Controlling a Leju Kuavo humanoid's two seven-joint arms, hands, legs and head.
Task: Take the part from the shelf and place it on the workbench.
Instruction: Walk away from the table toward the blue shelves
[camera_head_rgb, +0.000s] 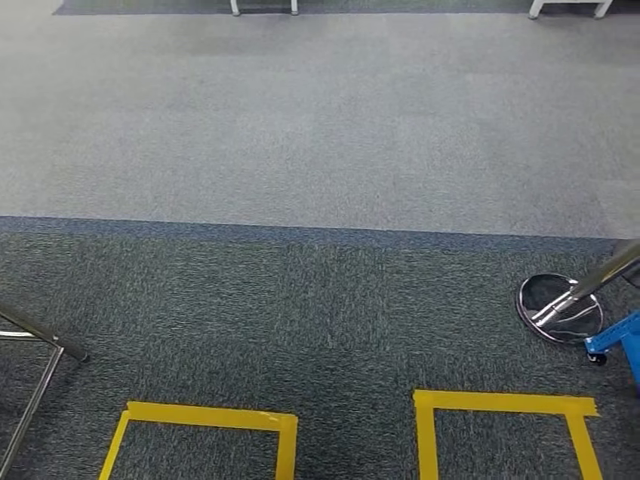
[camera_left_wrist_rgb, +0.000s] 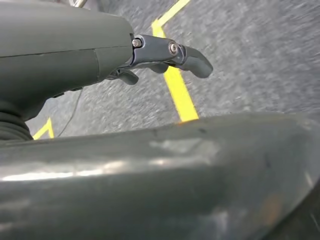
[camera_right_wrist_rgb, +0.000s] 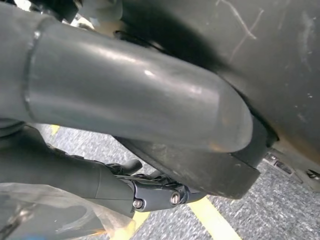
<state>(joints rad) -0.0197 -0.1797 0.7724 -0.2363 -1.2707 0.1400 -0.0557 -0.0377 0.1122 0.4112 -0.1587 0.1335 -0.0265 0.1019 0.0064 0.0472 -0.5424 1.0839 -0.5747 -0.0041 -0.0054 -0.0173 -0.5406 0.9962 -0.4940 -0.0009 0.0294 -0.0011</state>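
The left hand (camera_left_wrist_rgb: 158, 55) hangs over the carpet (camera_head_rgb: 317, 130) and a yellow tape line (camera_left_wrist_rgb: 180, 92), fingers loosely extended with nothing between them. The right hand (camera_right_wrist_rgb: 151, 192) holds nothing, with clear plastic beside it; how its fingers lie cannot be told.

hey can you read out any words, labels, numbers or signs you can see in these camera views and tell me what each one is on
There is no readable text in any view.
The yellow tape squares on the carpet are plain floor markings with no lettering.
The round chrome base and the blue part at the right edge carry no visible label.
The left hand and right hand show screws and scuffs but no markings.
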